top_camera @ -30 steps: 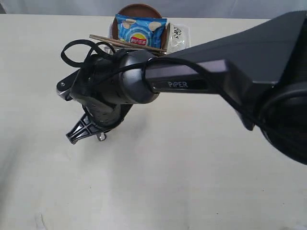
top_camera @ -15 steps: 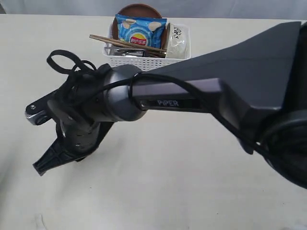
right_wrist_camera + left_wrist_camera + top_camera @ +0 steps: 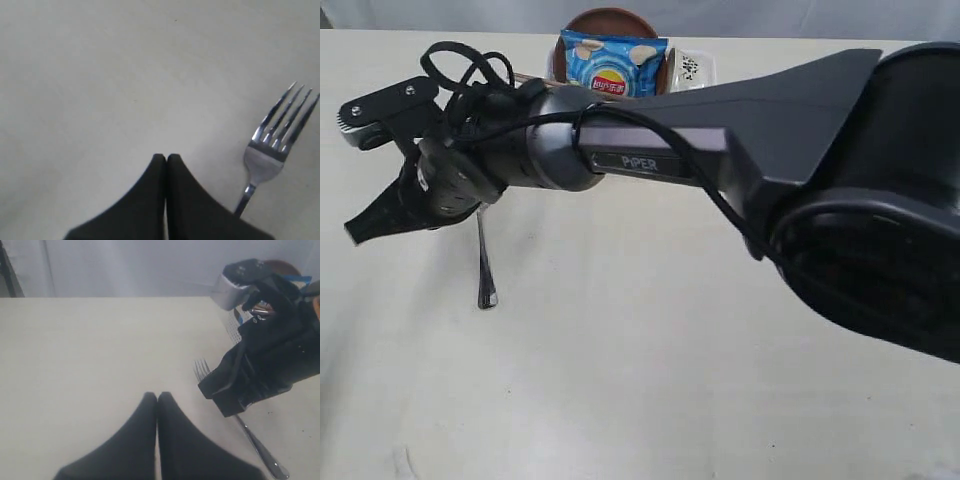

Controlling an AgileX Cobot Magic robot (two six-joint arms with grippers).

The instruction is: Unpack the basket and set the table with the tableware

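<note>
Right pincer point(image 3: 352, 231) leftward; fork point(image 3: 483, 265) on open table point(image 3: 620, 380)

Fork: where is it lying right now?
The fork lies flat on the table, on the left of the exterior view, close beside the shut, empty right pincer.

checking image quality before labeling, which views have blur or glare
Right wrist view: fork sharp, bright glints on its tines, right gripper soft-edged. Left wrist view: left gripper out of focus. Exterior view: even light, only faint shadows on the table.
</note>
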